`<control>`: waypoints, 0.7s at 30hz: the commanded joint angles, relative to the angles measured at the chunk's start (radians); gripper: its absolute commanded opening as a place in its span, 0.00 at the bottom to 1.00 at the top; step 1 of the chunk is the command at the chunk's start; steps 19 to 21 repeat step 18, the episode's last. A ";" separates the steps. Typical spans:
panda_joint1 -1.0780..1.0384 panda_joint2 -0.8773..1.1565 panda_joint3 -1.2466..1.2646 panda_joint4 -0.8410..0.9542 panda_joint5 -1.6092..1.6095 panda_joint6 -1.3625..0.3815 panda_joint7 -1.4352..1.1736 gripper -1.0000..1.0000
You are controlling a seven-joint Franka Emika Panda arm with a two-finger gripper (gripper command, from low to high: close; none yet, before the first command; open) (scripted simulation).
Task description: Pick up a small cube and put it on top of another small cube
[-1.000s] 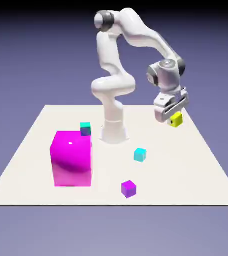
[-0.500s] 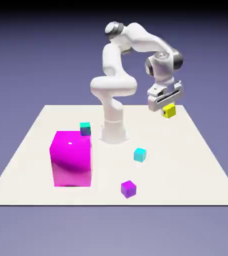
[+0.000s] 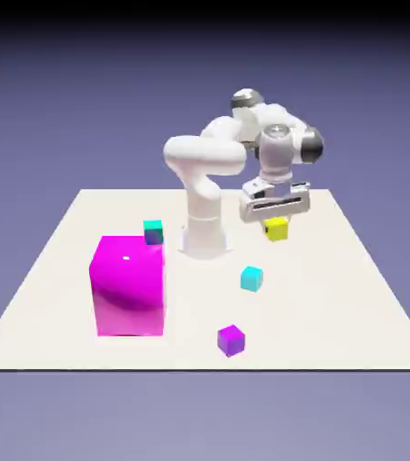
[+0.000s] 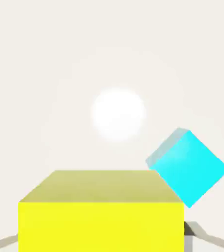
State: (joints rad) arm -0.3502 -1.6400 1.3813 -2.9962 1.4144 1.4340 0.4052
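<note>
One small purple cube (image 3: 232,340) is sitting nearest the camera, beyond it a big magenta block (image 3: 129,286) on the exterior view's left and a cyan cube (image 3: 251,279). Farther back, the gripper (image 3: 276,225) is pinching the yellow cube (image 3: 277,230), whose front edge is running crosswise in the hand view, the cyan cube's corner pointing toward it. Bare tabletop (image 3: 334,315) is spreading rightward.

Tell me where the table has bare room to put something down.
Bare: the table's near right corner in the exterior view, right of the purple cube. Crowded: under the gripper, around the cyan cube.
</note>
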 commanded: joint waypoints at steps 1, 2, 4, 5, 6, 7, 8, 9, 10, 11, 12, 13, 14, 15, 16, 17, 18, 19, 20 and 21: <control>-0.024 -0.036 0.032 -0.008 0.025 -0.025 -0.003 0.00; -0.047 -0.073 0.064 -0.017 0.051 -0.051 -0.005 0.00; -0.080 -0.123 0.108 -0.028 0.088 -0.087 -0.008 0.00; -0.080 -0.123 0.108 -0.028 0.088 -0.087 -0.008 0.00; -0.073 -0.118 0.144 -0.029 0.123 -0.077 -0.003 0.00; -0.067 -0.112 0.180 -0.030 0.159 -0.068 0.002 0.00; -0.060 -0.107 0.216 -0.031 0.194 -0.059 0.008 0.00; -0.053 -0.102 0.252 -0.032 0.229 -0.050 0.013 0.00; -0.046 -0.097 0.289 -0.033 0.265 -0.041 0.019 0.00; -0.040 -0.091 0.325 -0.033 0.300 -0.032 0.024 0.00; -0.033 -0.086 0.361 -0.034 0.335 -0.023 0.030 0.00; -0.026 -0.081 0.397 -0.035 0.371 -0.013 0.035 0.00; -0.020 -0.076 0.433 -0.036 0.406 -0.004 0.041 0.00; -0.018 -0.075 0.440 -0.036 0.412 -0.003 0.042 0.00; -0.018 -0.075 0.440 -0.036 0.412 -0.003 0.042 1.00; -0.018 -0.075 0.440 -0.036 0.412 -0.003 0.042 1.00; -0.025 -0.080 0.404 -0.035 0.377 -0.012 0.036 1.00; -0.025 -0.080 0.404 -0.035 0.377 -0.012 0.036 1.00; -0.025 -0.080 0.404 -0.035 0.377 -0.012 0.036 1.00; -0.025 -0.080 0.404 -0.035 0.377 -0.012 0.036 1.00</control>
